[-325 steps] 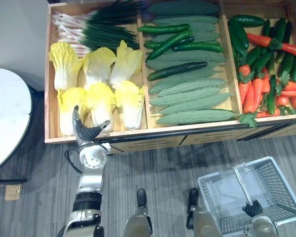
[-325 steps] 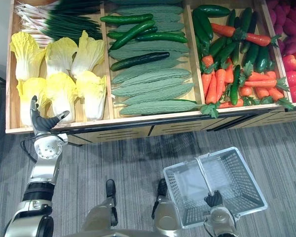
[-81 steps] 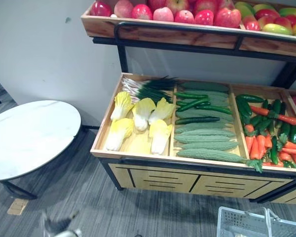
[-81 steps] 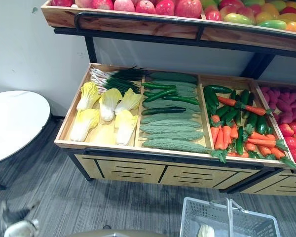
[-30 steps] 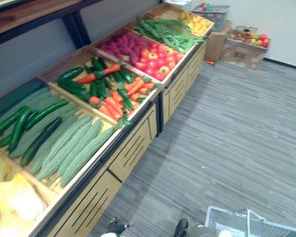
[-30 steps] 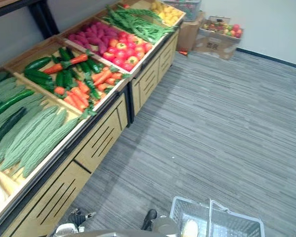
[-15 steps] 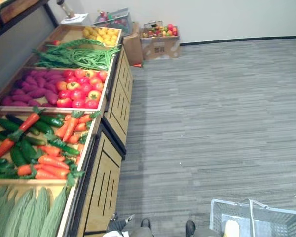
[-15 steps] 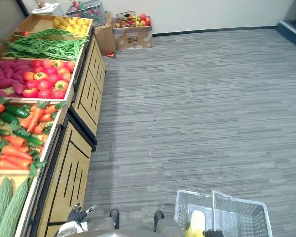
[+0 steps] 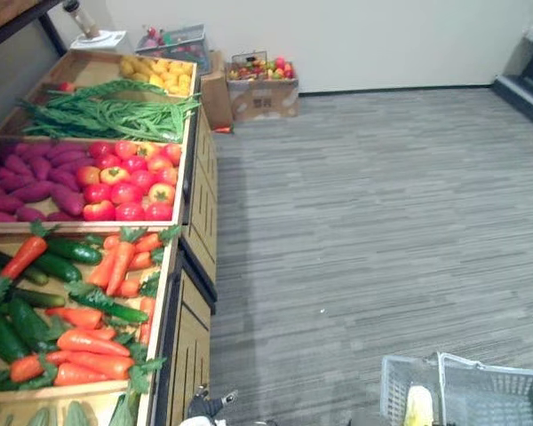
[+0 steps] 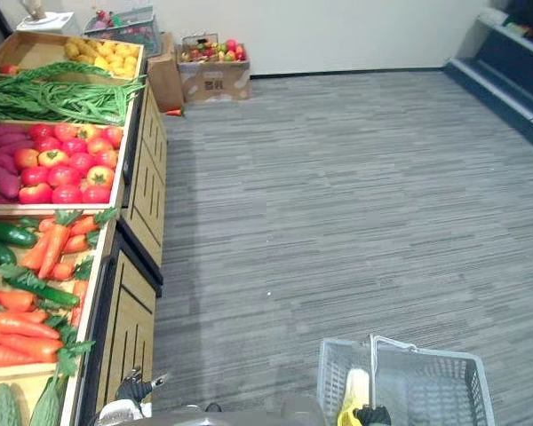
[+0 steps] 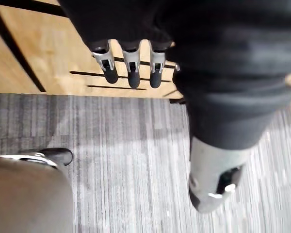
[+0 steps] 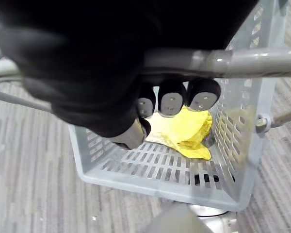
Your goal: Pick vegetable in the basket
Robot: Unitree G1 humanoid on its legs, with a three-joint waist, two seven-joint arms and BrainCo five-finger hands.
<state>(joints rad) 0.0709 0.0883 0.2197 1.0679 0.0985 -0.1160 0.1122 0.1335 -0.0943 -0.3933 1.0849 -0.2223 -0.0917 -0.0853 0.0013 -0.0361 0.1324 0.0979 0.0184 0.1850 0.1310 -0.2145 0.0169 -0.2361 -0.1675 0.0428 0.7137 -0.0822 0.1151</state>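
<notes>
The right hand (image 12: 87,73) is curling its fingers (image 12: 170,99) round the grey handle (image 12: 223,60) of the basket (image 10: 444,395), which is hanging at the lower right of both eye views; the thumb is closing in underneath, so the handle is sitting in a hooked grip rather than a tight clamp. The vegetable, a pale yellow cabbage (image 12: 184,133), is already lying inside the basket (in the right eye view it is standing almost on end in the basket's left half, just left of the handle). The left hand (image 11: 130,68) is hanging with its fingers straight and slightly apart, holding nothing, near the wooden front of the produce stand (image 9: 191,346) at the lower left of the frame.

As I judge it, the main risk is coming from the basket; it is hanging freely from the handle, so a quick turn or step is likely to set it swinging. The cabbage is loading one side only, which is pulling the weight off centre; it could be sliding or toppling across the floor of the basket, or with a hard swing going over the wall and onto the carpet (image 10: 338,177). The handle could also be slipping along the hooked fingers if the wrist tilts. A lesser worry is the left hand, which is hanging close to the stand's panel; a careless arm swing could be knocking its fingertips against the wood.
</notes>
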